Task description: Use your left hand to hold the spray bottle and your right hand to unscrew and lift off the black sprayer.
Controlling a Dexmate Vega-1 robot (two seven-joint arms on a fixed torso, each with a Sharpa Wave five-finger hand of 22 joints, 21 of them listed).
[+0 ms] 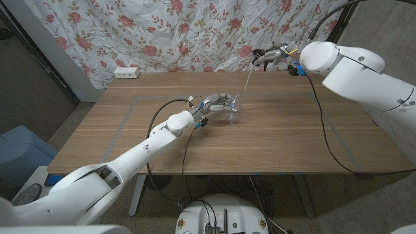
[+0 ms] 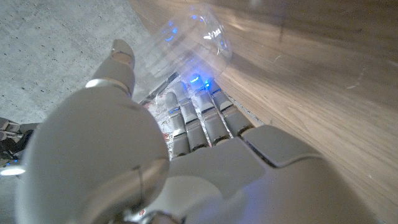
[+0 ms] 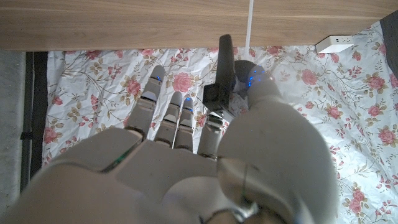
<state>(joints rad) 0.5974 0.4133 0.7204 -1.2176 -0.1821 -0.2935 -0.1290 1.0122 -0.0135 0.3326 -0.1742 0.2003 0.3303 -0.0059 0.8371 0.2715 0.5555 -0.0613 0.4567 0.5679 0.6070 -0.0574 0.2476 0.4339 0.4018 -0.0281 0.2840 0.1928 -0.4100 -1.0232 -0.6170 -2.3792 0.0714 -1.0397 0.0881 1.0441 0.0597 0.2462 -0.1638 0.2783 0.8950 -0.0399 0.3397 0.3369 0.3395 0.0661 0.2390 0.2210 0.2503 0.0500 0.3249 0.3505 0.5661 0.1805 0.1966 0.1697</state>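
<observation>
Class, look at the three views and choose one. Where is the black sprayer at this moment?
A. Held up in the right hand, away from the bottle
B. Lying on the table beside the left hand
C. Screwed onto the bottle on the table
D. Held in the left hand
A: the right hand holds the black sprayer raised, its tube hanging, while the left hand holds the clear bottle on the table.

A wooden bench (image 1: 273, 140) is standing in front of a floral curtain (image 1: 195, 32) that is hanging along its far edge. A white power strip (image 1: 127, 73) is lying on the bench's far left corner, just beside the curtain. A blue bin (image 1: 19, 153) is sitting on the floor, left of the bench.
</observation>
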